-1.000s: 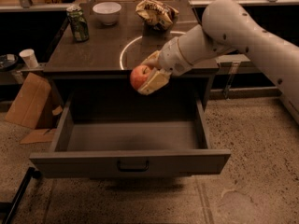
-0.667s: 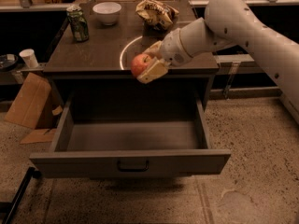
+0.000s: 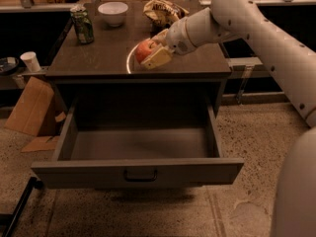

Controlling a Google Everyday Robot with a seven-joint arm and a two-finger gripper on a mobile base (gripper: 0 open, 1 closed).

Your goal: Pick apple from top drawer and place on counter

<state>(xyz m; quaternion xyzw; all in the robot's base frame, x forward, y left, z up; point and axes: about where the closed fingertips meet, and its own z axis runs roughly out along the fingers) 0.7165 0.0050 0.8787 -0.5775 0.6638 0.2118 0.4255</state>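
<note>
Gripper (image 3: 153, 50), at the end of a pale jointed arm (image 3: 256, 28) that enters from the right, is clamped on the apple (image 3: 143, 49): one tan finger (image 3: 158, 58) lies under and beside the fruit, and the other shows only in part behind it. The apple is red-orange and round. It sits over the front part of the counter (image 3: 94, 58), just right of the middle. Whether it touches the surface or hangs just above it cannot be told. A thin white circle (image 3: 128, 63) is marked on the counter, and its left arc curves out from beneath the apple and gripper.

The counter is a flat dark grey-brown cabinet top. Along its back edge stand three other things, well apart from the apple: a green can (image 3: 82, 25) at the left, a white bowl (image 3: 113, 13) beside it, and a crumpled tan bag (image 3: 160, 10) just behind the arm's wrist.

Below the counter's front edge, the top drawer (image 3: 138, 171) is pulled out toward the camera. Its grey floor is in view, and a small dark pull handle (image 3: 140, 176) sits at the centre of the flat front panel.

To the left of the cabinet, a white paper cup (image 3: 30, 61) stands on a low ledge, and a piece of brown cardboard (image 3: 32, 107) leans against the cabinet's side. The speckled floor (image 3: 247, 132) spreads around the cabinet.
</note>
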